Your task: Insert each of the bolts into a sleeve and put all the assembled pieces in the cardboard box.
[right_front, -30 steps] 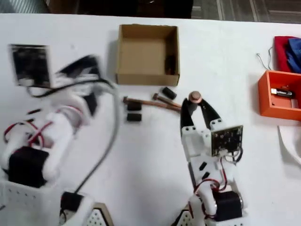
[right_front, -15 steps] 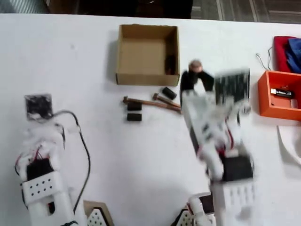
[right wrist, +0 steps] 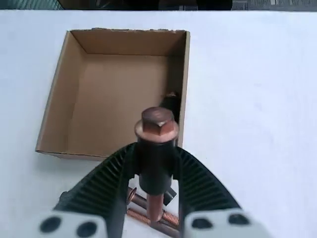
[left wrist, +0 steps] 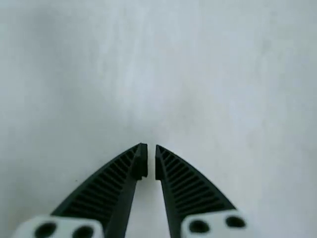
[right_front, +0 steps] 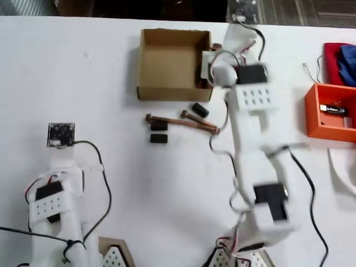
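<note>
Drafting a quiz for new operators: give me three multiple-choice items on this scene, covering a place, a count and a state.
1. The loose bolts lie: A inside the cardboard box; B on the table beside it; C in a tool.
2. Loose black sleeves on the table: A one; B five; C three.
3. The right tool is: A shut on a sleeved bolt; B open, empty; C shut on a bare sleeve.
B, both lie outside the box; C, three lie near the bolts; A, the sleeve is pinched, bolt head showing.
</note>
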Robot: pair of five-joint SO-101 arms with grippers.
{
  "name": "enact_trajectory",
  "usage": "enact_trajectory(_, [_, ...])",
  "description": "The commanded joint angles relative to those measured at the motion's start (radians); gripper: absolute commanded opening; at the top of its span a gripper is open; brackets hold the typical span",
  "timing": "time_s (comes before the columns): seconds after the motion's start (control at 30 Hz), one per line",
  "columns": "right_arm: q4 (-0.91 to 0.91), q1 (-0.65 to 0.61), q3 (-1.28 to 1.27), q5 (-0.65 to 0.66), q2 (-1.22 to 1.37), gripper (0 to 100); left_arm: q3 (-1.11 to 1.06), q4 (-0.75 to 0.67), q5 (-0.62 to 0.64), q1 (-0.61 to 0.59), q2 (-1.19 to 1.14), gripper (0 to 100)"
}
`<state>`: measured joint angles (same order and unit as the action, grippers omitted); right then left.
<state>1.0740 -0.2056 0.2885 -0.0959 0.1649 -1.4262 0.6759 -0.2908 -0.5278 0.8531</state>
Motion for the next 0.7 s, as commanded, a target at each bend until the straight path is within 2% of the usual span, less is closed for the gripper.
enact_trajectory(0.0, [0.005,-0.015,0.296,-0.011,0.22,2.0,0.051,-0.018,0.011,-0.006,-0.008,5])
enact_trajectory(0.23, [0.044,-0.036,0.87,-0.005,0.67,2.0,0.05,-0.018,0.012,-0.006,-0.008,5])
enact_trajectory(0.37, [0.045,-0.077,1.099,-0.005,0.862,2.0,0.05,-0.018,0.012,-0.006,-0.008,5])
enact_trajectory(0.67, [0.039,-0.099,1.177,-0.011,1.01,2.0,0.05,-0.018,0.014,-0.006,-0.008,5])
